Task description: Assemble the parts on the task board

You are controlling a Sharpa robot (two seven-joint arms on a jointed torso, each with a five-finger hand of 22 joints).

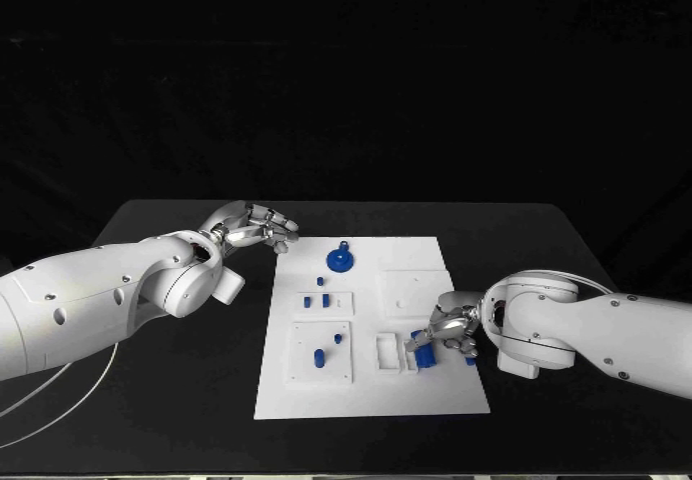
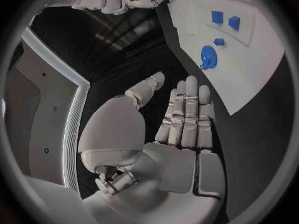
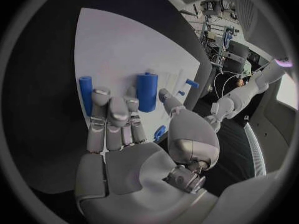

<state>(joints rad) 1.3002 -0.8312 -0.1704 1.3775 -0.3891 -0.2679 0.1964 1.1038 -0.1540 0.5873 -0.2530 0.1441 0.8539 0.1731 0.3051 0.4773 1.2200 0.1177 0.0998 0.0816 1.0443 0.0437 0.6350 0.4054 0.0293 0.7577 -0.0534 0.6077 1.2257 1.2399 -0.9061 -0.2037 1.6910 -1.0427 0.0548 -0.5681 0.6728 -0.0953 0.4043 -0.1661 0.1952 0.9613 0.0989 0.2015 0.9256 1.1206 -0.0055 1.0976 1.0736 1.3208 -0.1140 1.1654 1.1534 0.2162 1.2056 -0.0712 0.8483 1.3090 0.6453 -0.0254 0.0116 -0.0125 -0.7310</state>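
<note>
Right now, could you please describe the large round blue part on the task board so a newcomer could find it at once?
Start at the white task board in the middle of the black table. Look to its far end, near the left hand. There lies the round blue part, a disc with a small tab, far wider than the small blue pieces nearer the robot.

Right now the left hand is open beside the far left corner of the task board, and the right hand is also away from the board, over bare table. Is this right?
Only partly. The left hand is open beside the task board, but the right hand is over the board's right side, at the blue cylinders. The head view shows this.
</note>
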